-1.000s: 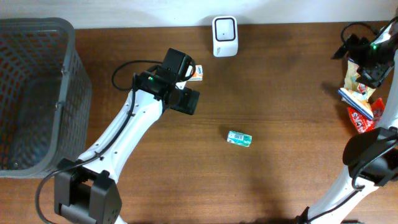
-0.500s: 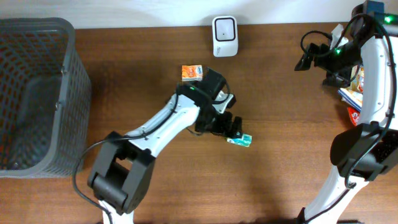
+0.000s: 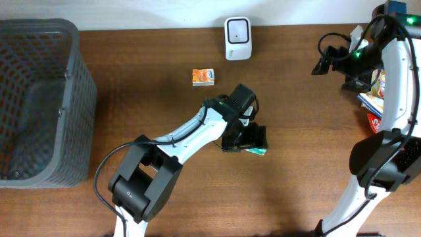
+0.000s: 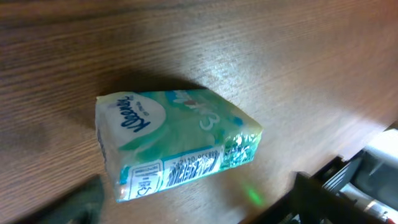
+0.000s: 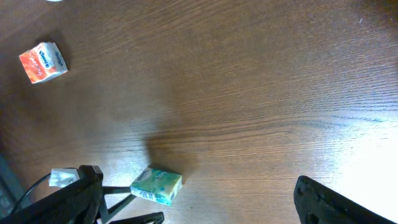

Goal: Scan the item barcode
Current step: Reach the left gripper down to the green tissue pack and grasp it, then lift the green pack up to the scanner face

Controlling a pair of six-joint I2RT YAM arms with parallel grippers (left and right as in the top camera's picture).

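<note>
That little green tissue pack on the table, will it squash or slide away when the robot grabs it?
The tissue pack looks soft: its wrapper is creased and shiny, so it would probably give under the jaws and might be a bit slippery. It lies flat on a broad face, so rolling or tipping seems unlikely.

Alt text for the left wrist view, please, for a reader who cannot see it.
A green and white tissue pack lies on the wooden table, its barcode on the side facing the camera. The left tool is open, its dark fingers blurred at the lower corners, either side of the pack.
</note>
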